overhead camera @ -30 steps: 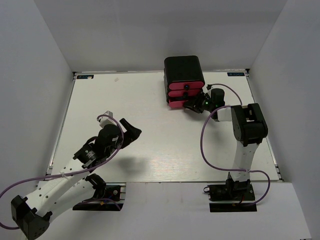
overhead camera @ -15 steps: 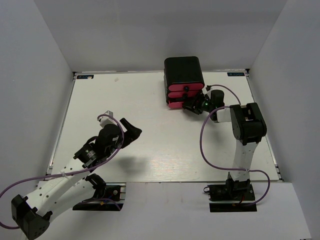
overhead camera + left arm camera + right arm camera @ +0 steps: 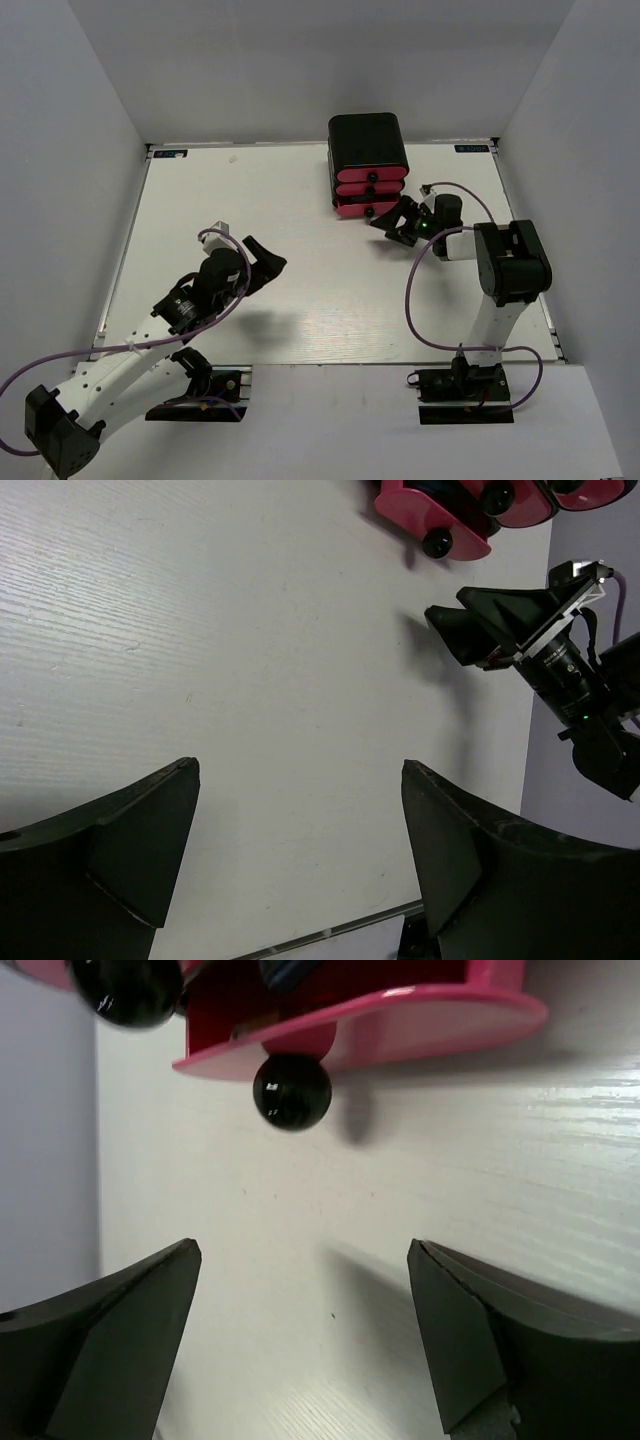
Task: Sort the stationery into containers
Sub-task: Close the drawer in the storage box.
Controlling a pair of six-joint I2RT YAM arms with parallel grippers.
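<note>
The containers are three pink drawers in a black cabinet at the table's far middle. The bottom drawer stands a little way out, its black knob free. Inside it a dark blue piece of stationery just shows; no other stationery is in view. My right gripper is open just in front of that knob, touching nothing, with bare table between its fingers. My left gripper is open and empty over the table's near left. The left wrist view shows the drawers far ahead.
White walls close in the table on the left, back and right. The right arm's purple cable loops over the table's near right. Both arm bases sit at the near edge.
My right gripper has opened wide and drawn back a little from the bottom drawer's knob toward the near right. The left arm has barely moved.
</note>
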